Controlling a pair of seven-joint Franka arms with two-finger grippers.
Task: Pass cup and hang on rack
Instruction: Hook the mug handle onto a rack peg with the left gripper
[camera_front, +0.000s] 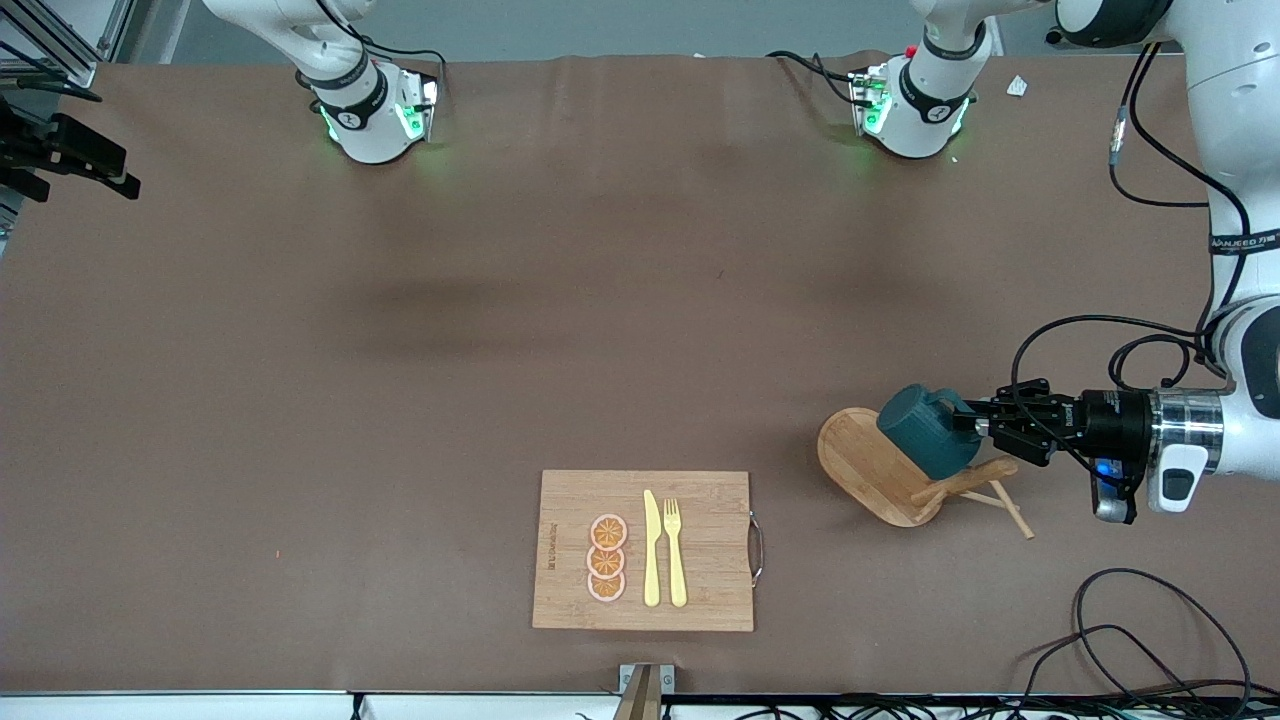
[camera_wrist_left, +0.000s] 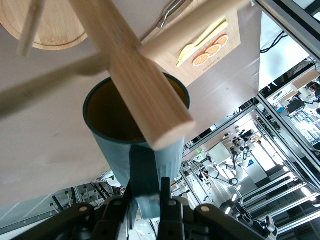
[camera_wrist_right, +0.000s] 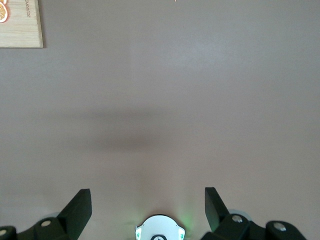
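Note:
The dark teal cup (camera_front: 925, 430) is tipped on its side in the air, above the rack (camera_front: 865, 460) at the left arm's end of the table. My left gripper (camera_front: 975, 420) is shut on the cup's handle. In the left wrist view the cup (camera_wrist_left: 115, 155) shows its tan inside, and my left gripper (camera_wrist_left: 145, 187) clamps the handle. The rack's post (camera_wrist_left: 135, 75) crosses the cup's mouth, with a peg (camera_wrist_left: 200, 25) branching off beside it. My right gripper (camera_wrist_right: 147, 197) hangs open over bare table near its own base, with nothing between its fingers.
A bamboo cutting board (camera_front: 645, 550) with orange slices, a yellow knife and a fork lies near the table's front edge, toward the middle. Loose cables (camera_front: 1150, 640) trail at the left arm's end. The arm bases (camera_front: 370, 110) stand along the back edge.

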